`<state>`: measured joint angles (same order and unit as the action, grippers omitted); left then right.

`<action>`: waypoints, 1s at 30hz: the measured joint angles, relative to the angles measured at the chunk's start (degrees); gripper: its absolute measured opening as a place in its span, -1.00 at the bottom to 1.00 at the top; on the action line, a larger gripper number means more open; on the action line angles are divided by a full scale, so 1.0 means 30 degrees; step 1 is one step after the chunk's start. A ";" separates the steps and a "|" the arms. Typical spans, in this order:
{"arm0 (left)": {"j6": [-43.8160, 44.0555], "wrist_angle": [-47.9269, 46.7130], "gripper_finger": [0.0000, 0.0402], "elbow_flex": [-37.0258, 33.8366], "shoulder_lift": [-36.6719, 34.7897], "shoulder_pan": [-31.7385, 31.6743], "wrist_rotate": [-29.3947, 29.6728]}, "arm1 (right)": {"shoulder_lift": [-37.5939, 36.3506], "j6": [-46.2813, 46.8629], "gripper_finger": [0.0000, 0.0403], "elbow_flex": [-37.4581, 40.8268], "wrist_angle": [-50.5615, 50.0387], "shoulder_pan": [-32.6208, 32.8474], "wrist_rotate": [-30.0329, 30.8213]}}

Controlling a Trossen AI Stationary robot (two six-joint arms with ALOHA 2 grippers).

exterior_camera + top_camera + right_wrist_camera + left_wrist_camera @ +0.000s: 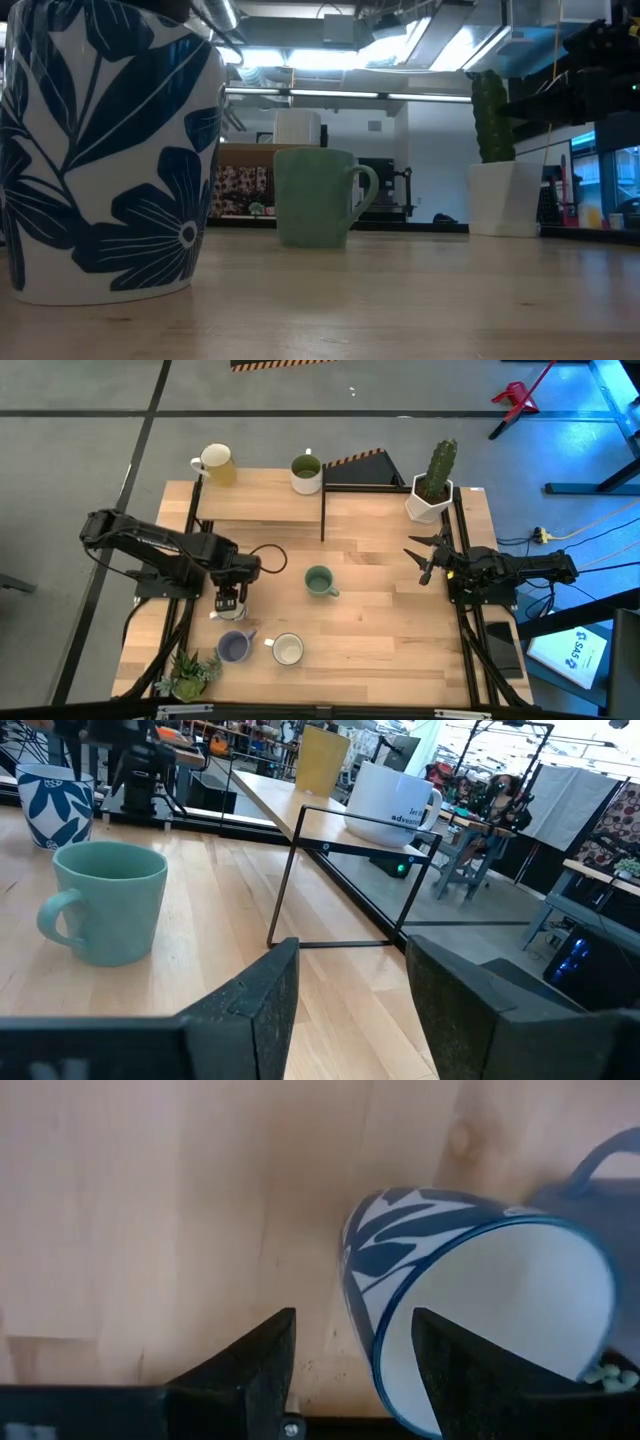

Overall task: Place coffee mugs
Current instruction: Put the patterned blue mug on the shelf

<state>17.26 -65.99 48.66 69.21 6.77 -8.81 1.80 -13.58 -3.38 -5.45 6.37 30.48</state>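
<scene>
Blue-floral white mug [480,1310] stands on the table [380,640] at its left side, directly under the left gripper [231,598] — fingers parted, one inside the rim, not clamped. Sage green mug [319,581] stands mid-table. White mug [388,804] on the raised shelf [260,502] bears partial lettering, "advanc…", seen only from the right wrist. Right gripper [428,559] hovers partly open near the cactus pot [430,500].

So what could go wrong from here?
The left gripper hangs open right over the blue-flowered mug; one finger sits at the rim, so closing off-centre might tip it. The lavender mug and a potted plant stand close by and could get bumped. The right gripper waits near the cactus pot.
</scene>
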 joint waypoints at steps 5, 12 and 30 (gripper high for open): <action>0.0212 0.0569 -0.11 -0.1145 0.0000 0.0246 0.0349 | 0.0000 0.0005 -0.12 0.0000 -0.0001 -0.0005 -0.0001; 0.1216 0.1446 -0.82 -0.1274 0.0007 0.0260 0.0480 | 0.0000 0.0001 -0.12 0.0000 0.0000 0.0000 -0.0001; 0.8138 0.1128 -0.91 0.3971 0.0036 -0.1849 0.2783 | 0.0000 -0.0001 -0.12 0.0000 0.0000 -0.0001 0.0137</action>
<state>41.68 -62.60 60.57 69.32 1.22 -0.46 1.80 -13.59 -3.38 -5.45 6.37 30.89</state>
